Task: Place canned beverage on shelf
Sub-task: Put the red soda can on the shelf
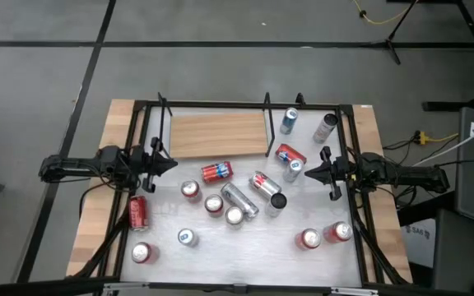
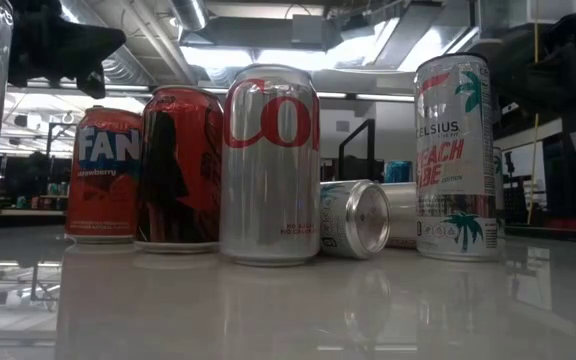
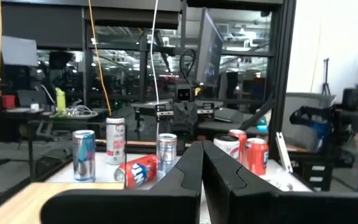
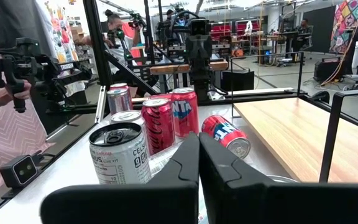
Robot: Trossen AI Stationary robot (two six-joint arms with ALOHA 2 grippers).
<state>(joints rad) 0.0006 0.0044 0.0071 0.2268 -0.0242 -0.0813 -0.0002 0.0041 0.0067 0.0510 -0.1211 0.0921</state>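
Cans scattered over the whitish tabletop in the high view, none of them on the shelf, a bare wooden board with thin black rails at the far middle of the table. Left gripper at the table's left side, fingers pressed together on nothing, pointing inward just near the shelf's front left corner; red-and-blue can on its side just beyond the tip. Right gripper at the right side, likewise closed and empty, tip just beside another lying red-and-blue can, with the shelf off to its far left. Low view: upright red Fanta can, dark red can, silver Coke can and tall Celsius can in a row, a silver can on its side between the last two. Left wrist view: closed fingers in front, shelf's wooden corner beside them, cans beyond. Right wrist view: shut fingers, Celsius can just beside them, Coca-Cola can behind, shelf board stretching away on the other side.
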